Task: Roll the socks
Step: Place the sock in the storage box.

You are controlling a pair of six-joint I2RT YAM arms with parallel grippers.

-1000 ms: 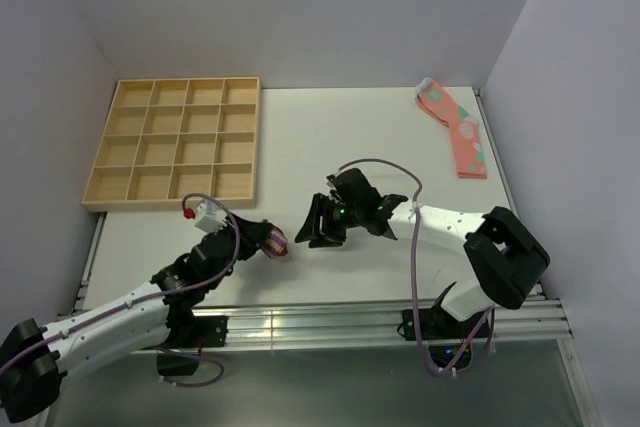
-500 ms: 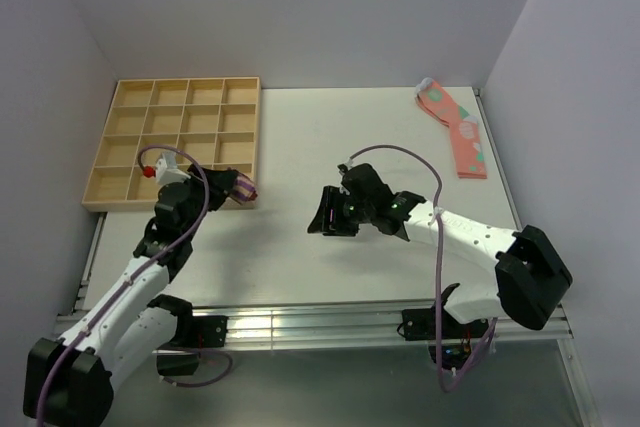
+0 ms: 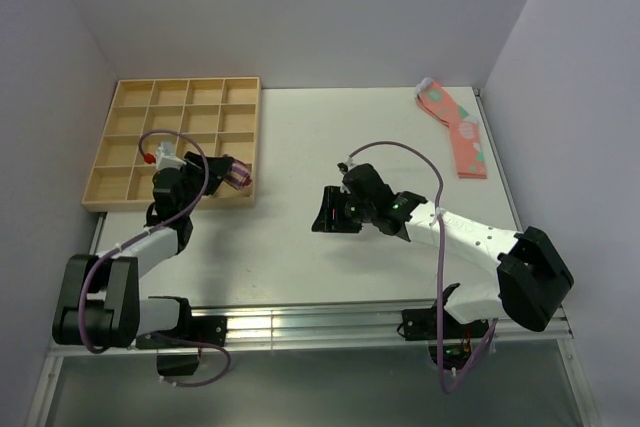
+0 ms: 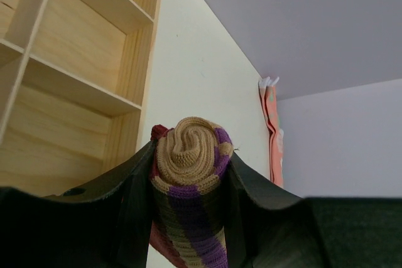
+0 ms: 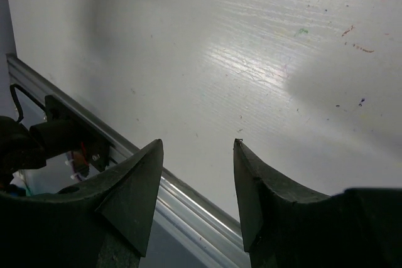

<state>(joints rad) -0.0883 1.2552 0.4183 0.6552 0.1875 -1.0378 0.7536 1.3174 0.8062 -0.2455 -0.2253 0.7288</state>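
- White table (image 3: 300, 127) — the wooden tray (image 3: 165, 203) sits at its far left corner.
- Right gripper (image 5: 198, 145) hangs over bare tabletop, jaws apart, nothing between them.
- Left gripper (image 4: 191, 154) clamps the rolled tan sock (image 4: 188, 205) — held above the tray's near right corner, spiral end outward.
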